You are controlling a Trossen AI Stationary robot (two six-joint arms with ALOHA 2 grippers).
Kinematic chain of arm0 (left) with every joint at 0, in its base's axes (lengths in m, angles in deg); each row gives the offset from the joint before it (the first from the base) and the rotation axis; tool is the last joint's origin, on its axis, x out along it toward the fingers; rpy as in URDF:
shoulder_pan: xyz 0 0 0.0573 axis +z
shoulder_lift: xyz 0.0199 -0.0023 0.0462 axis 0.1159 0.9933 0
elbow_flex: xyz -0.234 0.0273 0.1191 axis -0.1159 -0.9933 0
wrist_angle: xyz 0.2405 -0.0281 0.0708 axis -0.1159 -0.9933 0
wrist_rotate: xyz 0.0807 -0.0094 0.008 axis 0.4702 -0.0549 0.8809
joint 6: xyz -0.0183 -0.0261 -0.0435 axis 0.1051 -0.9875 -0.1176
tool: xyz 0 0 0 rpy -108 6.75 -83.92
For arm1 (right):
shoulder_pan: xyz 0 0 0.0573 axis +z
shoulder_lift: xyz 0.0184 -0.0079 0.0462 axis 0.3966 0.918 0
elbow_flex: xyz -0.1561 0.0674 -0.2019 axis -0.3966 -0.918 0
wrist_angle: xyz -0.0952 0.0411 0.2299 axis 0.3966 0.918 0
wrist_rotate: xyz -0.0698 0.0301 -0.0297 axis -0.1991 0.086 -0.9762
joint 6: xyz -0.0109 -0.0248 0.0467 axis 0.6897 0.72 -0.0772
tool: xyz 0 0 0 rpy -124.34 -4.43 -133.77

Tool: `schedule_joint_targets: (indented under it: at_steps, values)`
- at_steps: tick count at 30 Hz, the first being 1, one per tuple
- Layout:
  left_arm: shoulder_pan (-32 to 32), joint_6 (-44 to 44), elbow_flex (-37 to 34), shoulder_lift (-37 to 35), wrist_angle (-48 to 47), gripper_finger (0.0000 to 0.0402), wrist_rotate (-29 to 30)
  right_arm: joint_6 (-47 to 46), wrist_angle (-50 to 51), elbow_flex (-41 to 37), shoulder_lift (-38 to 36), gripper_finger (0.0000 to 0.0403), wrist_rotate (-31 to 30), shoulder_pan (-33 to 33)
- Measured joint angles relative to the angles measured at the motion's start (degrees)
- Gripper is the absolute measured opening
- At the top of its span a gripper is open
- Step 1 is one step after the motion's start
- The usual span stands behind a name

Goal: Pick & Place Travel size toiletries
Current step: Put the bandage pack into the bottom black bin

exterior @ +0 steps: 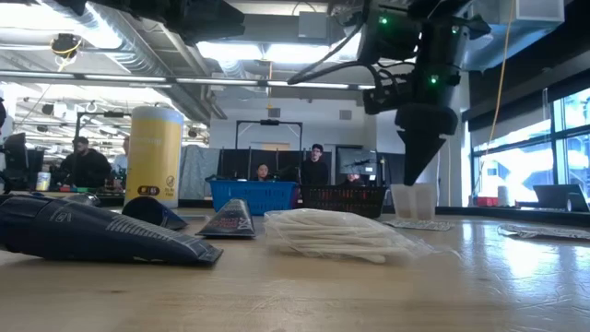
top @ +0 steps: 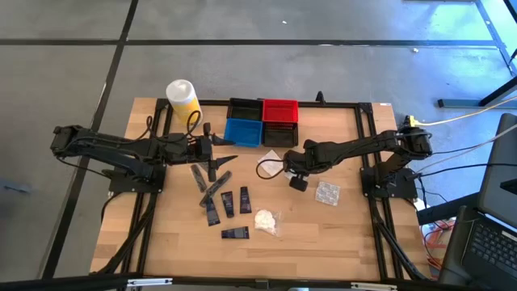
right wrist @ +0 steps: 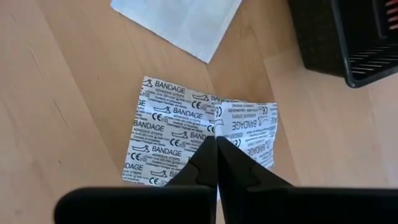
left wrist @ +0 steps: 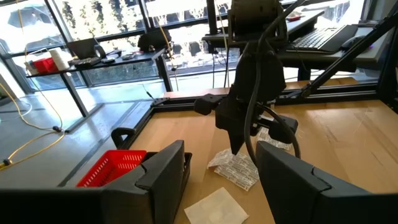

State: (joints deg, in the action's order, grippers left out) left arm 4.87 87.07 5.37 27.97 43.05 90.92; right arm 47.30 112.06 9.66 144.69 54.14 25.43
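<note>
The travel size toiletries lie on the wooden table (top: 339, 234): several flat dark tubes (top: 229, 202), a white wad in clear wrap (top: 266, 220), a clear packet (top: 327, 192) and a flat white packet (top: 268, 168). My right gripper (right wrist: 216, 144) points down near the table's middle, shut on a printed white bandage packet (right wrist: 168, 130). In the high view the gripper hides the packet. My left gripper (top: 220, 155) waits open at the left, near the blue bin (top: 243, 132), with nothing between its fingers. My right gripper pinches the bandage packet at its middle crease (right wrist: 215, 124), between its two fingertips. The fingers come from above, pointing down. The packet hangs below them (exterior: 413, 199) with both halves drooping. Its lower edge (left wrist: 244, 180) is at table level; I cannot tell if it is clear.
A red bin (top: 280, 111), the blue bin and two black bins (top: 245, 109) stand together at the far middle. A tall yellow container (top: 183, 99) stands at the far left. People sit in the room beyond the table (exterior: 313, 166).
</note>
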Motion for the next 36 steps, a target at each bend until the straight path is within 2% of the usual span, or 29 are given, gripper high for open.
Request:
schedule_joint_targets:
  at_steps: [13,23,29,36]
  values:
    - [0.0,0.0,0.0,0.0,0.0,0.0196,0.0,-1.4,2.5,0.1,-0.4,0.0000,-2.6,-1.6]
    - [0.0,0.0,0.0,0.0,0.0,0.0196,0.0,-1.8,2.6,0.1,-8.1,0.0000,-6.6,-5.0]
    - [0.0,0.0,0.0,0.0,0.0,0.0196,0.0,0.4,0.7,0.1,-11.7,0.0000,-6.5,-7.3]
    - [0.0,0.0,0.0,0.0,0.5,0.0196,0.0,3.9,-5.2,0.1,-13.5,0.0000,-2.5,-10.1]
